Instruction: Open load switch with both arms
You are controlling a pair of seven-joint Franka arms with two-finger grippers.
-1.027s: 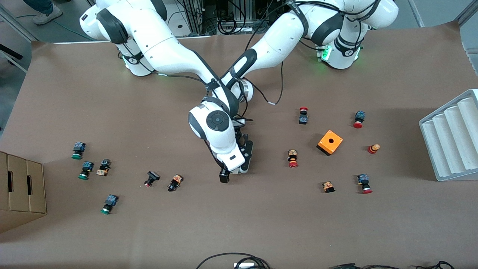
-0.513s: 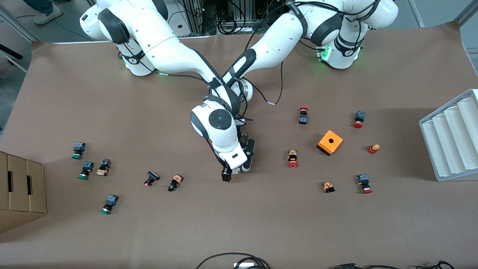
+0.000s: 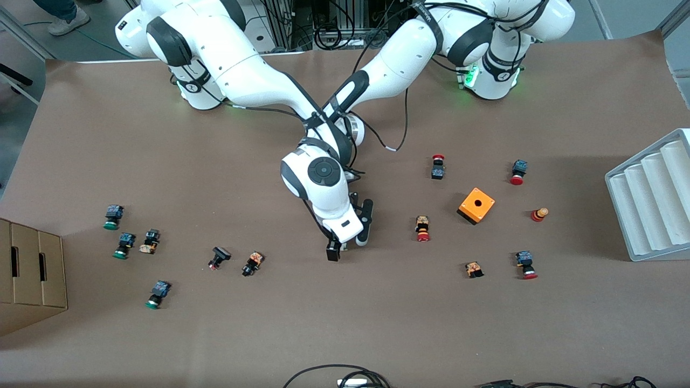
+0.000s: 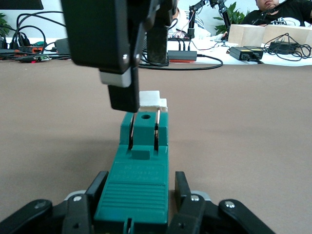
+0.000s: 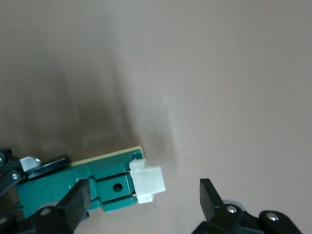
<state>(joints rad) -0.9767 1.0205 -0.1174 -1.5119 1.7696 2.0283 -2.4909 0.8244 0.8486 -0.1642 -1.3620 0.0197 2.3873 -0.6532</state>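
The load switch [image 4: 139,187] is a narrow green block with a white piece [image 4: 152,100] at one end. It sits between the fingers of my left gripper [image 4: 140,178], which is shut on its green body, low over the table. My right gripper [image 5: 144,197] hangs open above the switch, one finger [image 5: 78,202] over the green body [image 5: 73,187] and the other past the white piece [image 5: 148,183], touching neither. In the front view the right gripper [image 3: 338,245] is mid-table, and its hand hides the switch and the left gripper.
Small red-capped push-buttons [image 3: 422,228] and an orange box [image 3: 476,205] lie toward the left arm's end. Green-capped ones [image 3: 124,245] lie toward the right arm's end. A grey ribbed rack [image 3: 652,199] and a cardboard box [image 3: 29,275] stand at the table's two ends.
The right arm's hand has slid a little toward the left arm's end of the table, staying over the switch. Nothing else on the table has moved.
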